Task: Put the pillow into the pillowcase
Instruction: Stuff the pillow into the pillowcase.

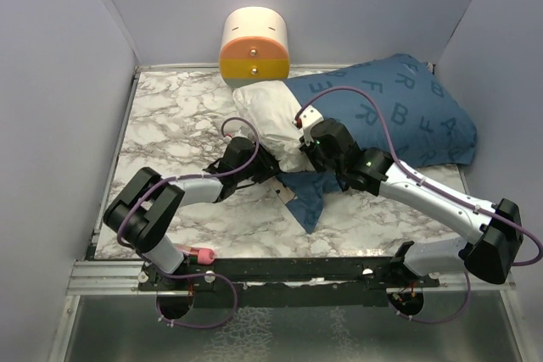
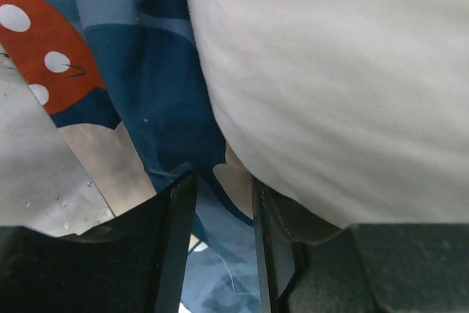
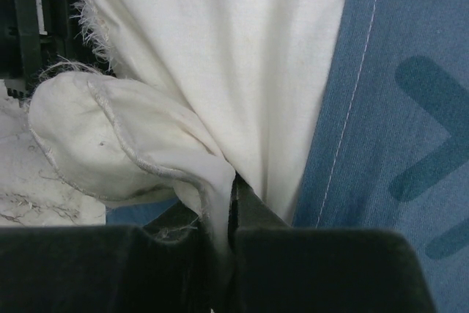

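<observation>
Pinching 1 pillow [image 3: 220,71], right gripper [image 3: 231,190] grips tight; left gripper [image 2: 222,181] gapes narrowly over 1 pillowcase [image 2: 165,93].

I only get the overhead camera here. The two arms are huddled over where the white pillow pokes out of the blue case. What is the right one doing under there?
Observer: The right jaws are shut on a fold of the pillow, just beside the stitched hem of the pillowcase.
Visitor: And the left one?
Observer: The left jaws stand slightly apart, with blue cloth showing in the gap.
Visitor: Anything printed there?
Observer: A red bow with white dots, off to the left of those jaws.
</observation>
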Robot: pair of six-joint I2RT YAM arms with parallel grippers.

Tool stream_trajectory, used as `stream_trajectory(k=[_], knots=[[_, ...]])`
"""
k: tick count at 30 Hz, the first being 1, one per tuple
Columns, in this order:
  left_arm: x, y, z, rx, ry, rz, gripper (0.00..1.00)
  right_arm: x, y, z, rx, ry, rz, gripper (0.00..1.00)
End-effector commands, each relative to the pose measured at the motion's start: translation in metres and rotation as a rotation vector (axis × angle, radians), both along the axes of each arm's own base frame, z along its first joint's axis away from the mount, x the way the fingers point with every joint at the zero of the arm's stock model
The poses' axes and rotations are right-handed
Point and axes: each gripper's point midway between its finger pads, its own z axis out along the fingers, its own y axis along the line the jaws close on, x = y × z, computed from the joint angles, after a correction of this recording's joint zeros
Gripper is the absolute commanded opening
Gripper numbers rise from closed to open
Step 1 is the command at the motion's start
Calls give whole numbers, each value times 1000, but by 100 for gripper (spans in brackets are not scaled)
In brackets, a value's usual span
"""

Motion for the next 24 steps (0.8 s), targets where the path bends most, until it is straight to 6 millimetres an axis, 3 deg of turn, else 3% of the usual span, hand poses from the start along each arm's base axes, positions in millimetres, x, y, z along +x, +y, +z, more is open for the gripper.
stream_trajectory(k=[1, 6, 10, 12, 16, 19, 21, 22, 24], knots=[[13, -19, 10, -59, -51, -32, 43, 11, 17, 64, 201, -130, -26, 1], [29, -25, 29, -85, -123, -13, 66, 9, 17, 59, 199, -114, -21, 1], [27, -27, 32, -124, -113, 26, 80, 8, 19, 57, 206, -107, -16, 1], [23, -25, 33, -166, -104, 78, 95, 8, 20, 57, 207, -105, -13, 1], [22, -25, 45, -290, -124, 140, 95, 9, 23, 55, 211, -99, -5, 1], [25, -25, 64, -366, -159, 166, 85, 8, 25, 55, 215, -93, 2, 1], [27, -27, 73, -392, -168, 168, 70, 8, 25, 54, 214, -92, 2, 1], [28, -28, 75, -399, -165, 165, 60, 8, 25, 54, 214, -92, 2, 1], [29, -34, 73, -389, -142, 149, 26, 7, 25, 54, 215, -92, 3, 1]])
